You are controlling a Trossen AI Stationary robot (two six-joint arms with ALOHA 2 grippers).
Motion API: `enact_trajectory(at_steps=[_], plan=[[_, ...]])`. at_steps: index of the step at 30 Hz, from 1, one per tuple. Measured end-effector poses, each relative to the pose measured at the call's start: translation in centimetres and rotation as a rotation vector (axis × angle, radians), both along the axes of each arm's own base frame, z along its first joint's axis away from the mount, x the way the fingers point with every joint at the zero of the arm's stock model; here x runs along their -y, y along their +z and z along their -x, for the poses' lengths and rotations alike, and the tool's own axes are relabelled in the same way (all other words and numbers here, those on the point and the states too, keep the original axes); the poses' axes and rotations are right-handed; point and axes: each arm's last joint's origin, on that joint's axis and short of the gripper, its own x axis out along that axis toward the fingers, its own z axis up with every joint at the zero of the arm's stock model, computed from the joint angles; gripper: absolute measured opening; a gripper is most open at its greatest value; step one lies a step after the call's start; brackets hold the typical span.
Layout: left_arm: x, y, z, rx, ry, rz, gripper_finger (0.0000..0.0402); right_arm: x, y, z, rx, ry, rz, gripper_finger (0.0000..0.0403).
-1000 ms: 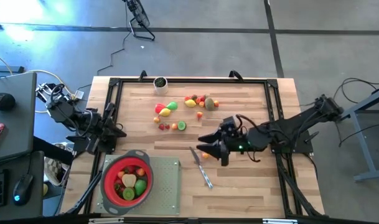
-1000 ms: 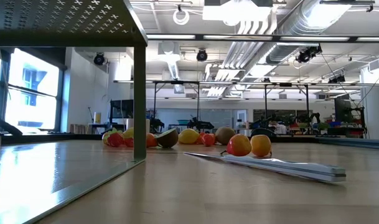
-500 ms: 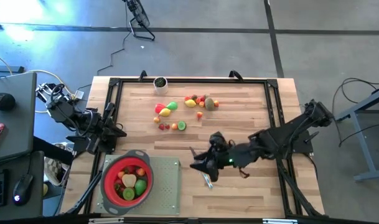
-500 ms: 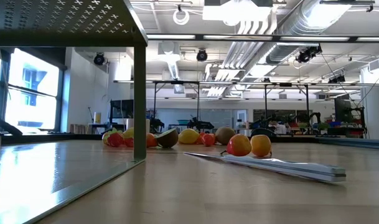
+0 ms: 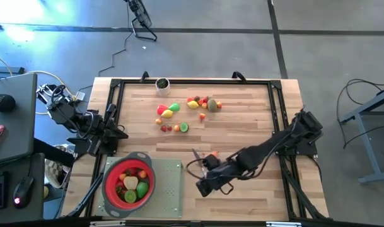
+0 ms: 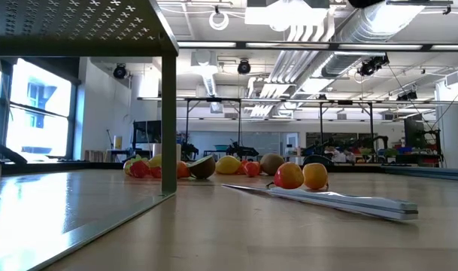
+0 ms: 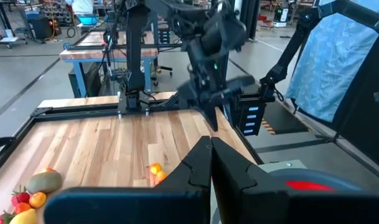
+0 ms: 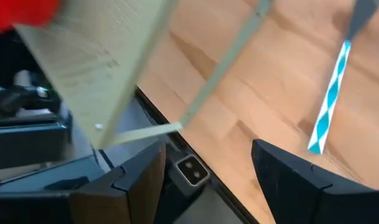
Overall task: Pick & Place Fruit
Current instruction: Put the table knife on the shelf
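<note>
The fruit [image 5: 169, 111] lay mostly loose in the upper middle of the table [image 5: 255, 120]: a red, yellow and green clump, a second clump just to its right, and a few small pieces below them. Two small orange pieces [image 5: 214, 154] sat apart, lower down near the centre, close beside the knife [image 6: 334, 199].

The right gripper [image 5: 203, 187] was well away from the fruit clumps, down at the lower centre of the high view, just off the right edge of the board [image 5: 169, 189]. Its fingers [image 8: 139, 183] stood spread with nothing between them.

The trouble I'd expect: that arm lay stretched across the knife and the stray orange pieces, so a low sweep back toward the fruit could shove the knife or send the pieces rolling. The board's corner also looked close enough to clip. Round toy fruit may roll away from a grip that isn't centred.

The left gripper [image 5: 121, 133] waited at the table's left edge, fingers [image 7: 201, 165] pressed together on nothing.

Containers: the red strainer [image 5: 104, 183] sat on the board at lower left, already holding several pieces, red, green and a pale one. A small white cup [image 5: 161, 83] stood at the top edge; I couldn't tell its contents.
</note>
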Motion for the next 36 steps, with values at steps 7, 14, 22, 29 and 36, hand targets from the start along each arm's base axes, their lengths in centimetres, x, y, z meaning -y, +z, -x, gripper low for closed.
enact_trajectory(at_steps=[7,14,22,29,36], plan=[[0.0,0.0,0.0,0.0,0.0,-0.001,0.0001,-0.9,-3.8,-1.1,-0.133,0.044,-0.001,0.0231],[0.0,0.0,0.0,0.0,-0.002,-0.001,0.0001,-0.8,-6.7,-0.8,-0.33,-0.021,0.036,0.0231],[0.0,0.0,0.0,0.0,-0.003,-0.001,0.0001,-1.0,-9.1,-1.4,-0.385,-0.047,0.063,0.0231],[0.0,0.0,0.0,0.0,-0.003,-0.001,0.0001,-1.3,-11.5,-1.8,-0.44,-0.078,0.091,0.0231],[0.0,0.0,0.0,0.0,-0.003,-0.001,0.0001,-1.4,-13.3,-2.0,-0.483,-0.104,0.109,0.0231]])
